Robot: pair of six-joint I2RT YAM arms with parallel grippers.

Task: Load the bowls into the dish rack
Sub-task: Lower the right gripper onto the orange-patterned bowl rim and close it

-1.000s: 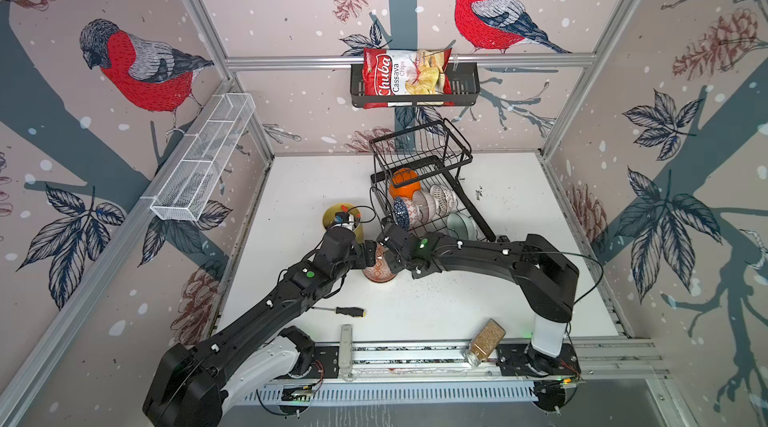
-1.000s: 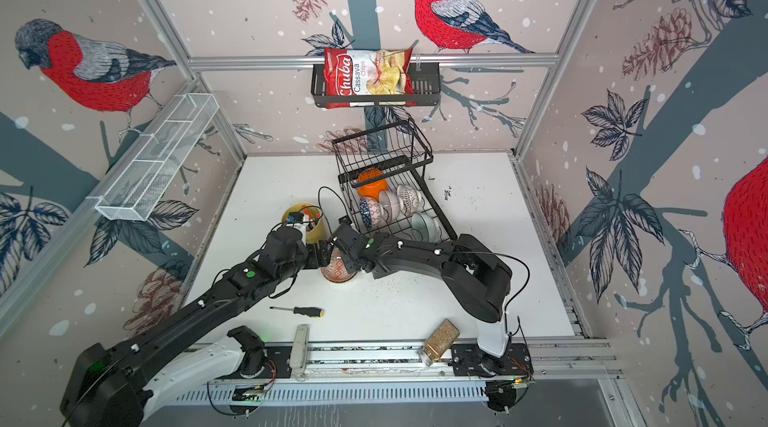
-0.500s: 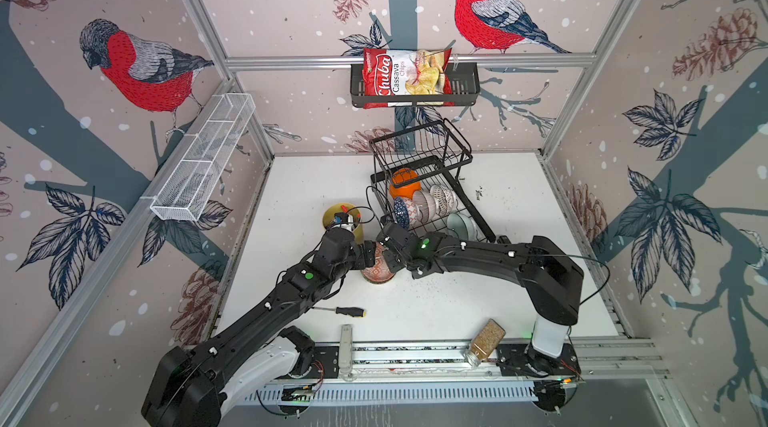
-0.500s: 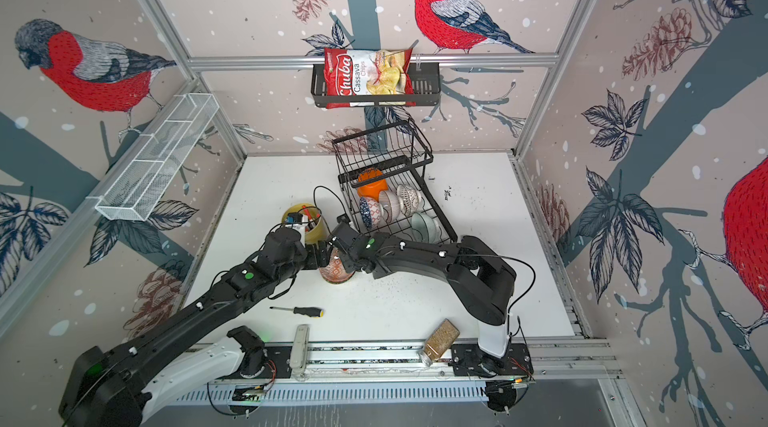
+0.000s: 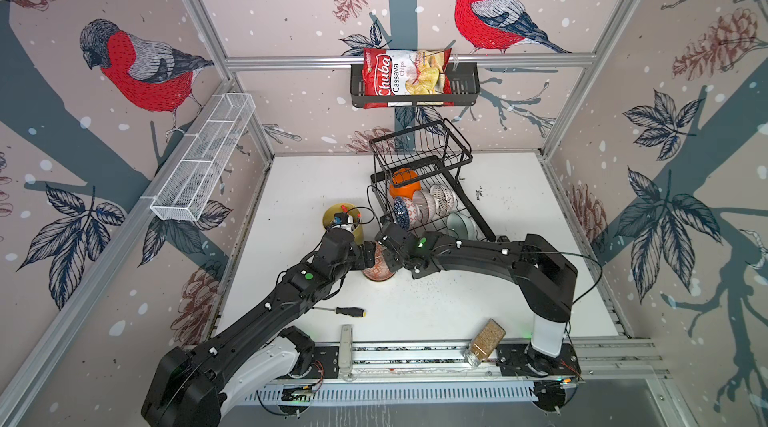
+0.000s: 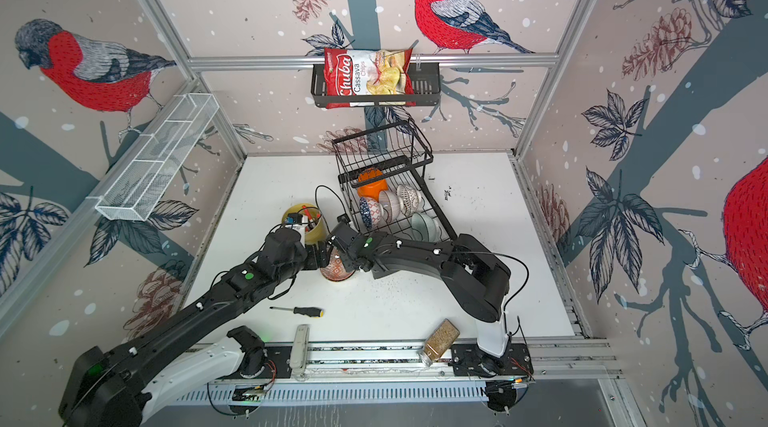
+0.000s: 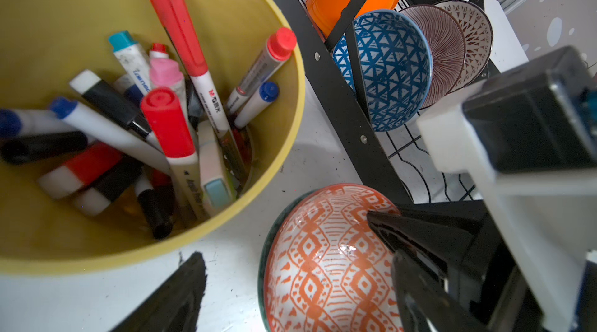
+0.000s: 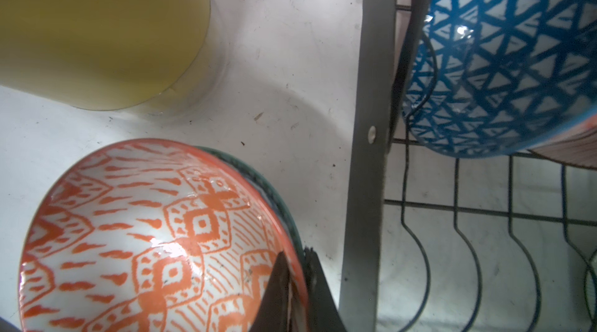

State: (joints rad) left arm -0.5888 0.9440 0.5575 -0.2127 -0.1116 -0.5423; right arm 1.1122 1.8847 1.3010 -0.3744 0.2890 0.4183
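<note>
The right gripper (image 8: 295,261) is clenched on the rim of the orange-and-white patterned bowl (image 8: 145,233), one finger (image 8: 276,291) inside the rim and the other outside. The left gripper (image 5: 367,253) is released, its jaws spread wide at the opposite side of the same bowl. In the left wrist view one of its fingers (image 7: 181,291) stands apart from the bowl's edge. The bowl is tilted between the two grippers, over the white table (image 5: 519,204). It is just outside the near left corner of the dish rack (image 5: 419,146), not in it.

Just beside the bowl stands the yellow cup (image 7: 284,159) of markers (image 7: 168,120). One red-capped marker carries a red "M" logo, with small characters too fine to read.

In the rack's lower tray the orange plastic bowl (image 5: 402,184) lies at the back. In front of it the blue triangle-patterned bowl (image 5: 401,213), the striped bowl (image 5: 424,202) and the lattice bowl (image 5: 443,196) stand on edge in a row. The pale teal bowl (image 5: 459,224) sits nearer the right arm.

On the back wall a black wall basket (image 5: 465,90) holds a red chips bag (image 5: 405,77) printed "Chuba Cassava Chips".
</note>
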